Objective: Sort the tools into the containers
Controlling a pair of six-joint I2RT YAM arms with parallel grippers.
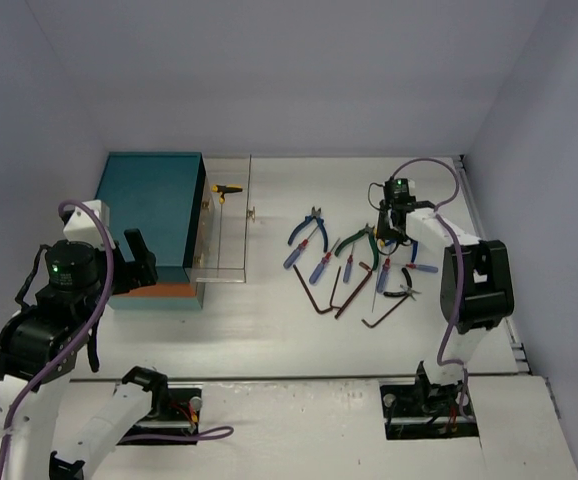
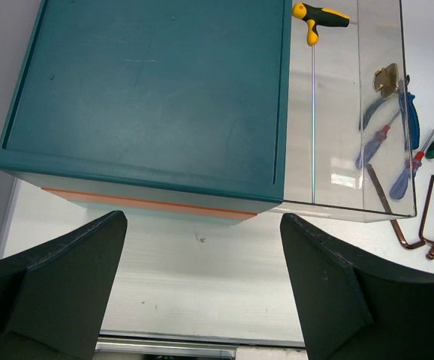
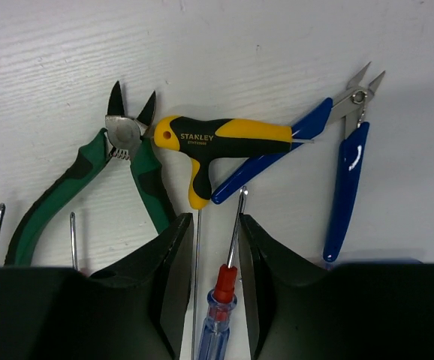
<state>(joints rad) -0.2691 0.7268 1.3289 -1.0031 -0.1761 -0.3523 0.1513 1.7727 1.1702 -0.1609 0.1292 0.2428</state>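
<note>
The teal chest (image 1: 149,205) stands at the left, with one clear drawer (image 1: 227,225) pulled out; a yellow-and-black T-handle key (image 1: 227,188) lies in it. Loose tools lie mid-table: blue pliers (image 1: 309,228), green pliers (image 1: 354,242), screwdrivers (image 1: 319,265) and hex keys (image 1: 354,295). My right gripper (image 1: 394,232) hangs low over them. In the right wrist view its jaws (image 3: 213,240) stand slightly apart, straddling a blue-and-red screwdriver (image 3: 217,315) and the thin shaft of a second T-handle key (image 3: 217,139). My left gripper (image 2: 202,292) is wide open and empty, just in front of the chest (image 2: 149,90).
The drawer's brass knob (image 2: 386,79) faces the tool pile. Green pliers (image 3: 74,187) and blue pliers (image 3: 348,150) flank the T-handle. The chest's orange band (image 2: 149,204) sits near its base. White walls enclose the table on three sides.
</note>
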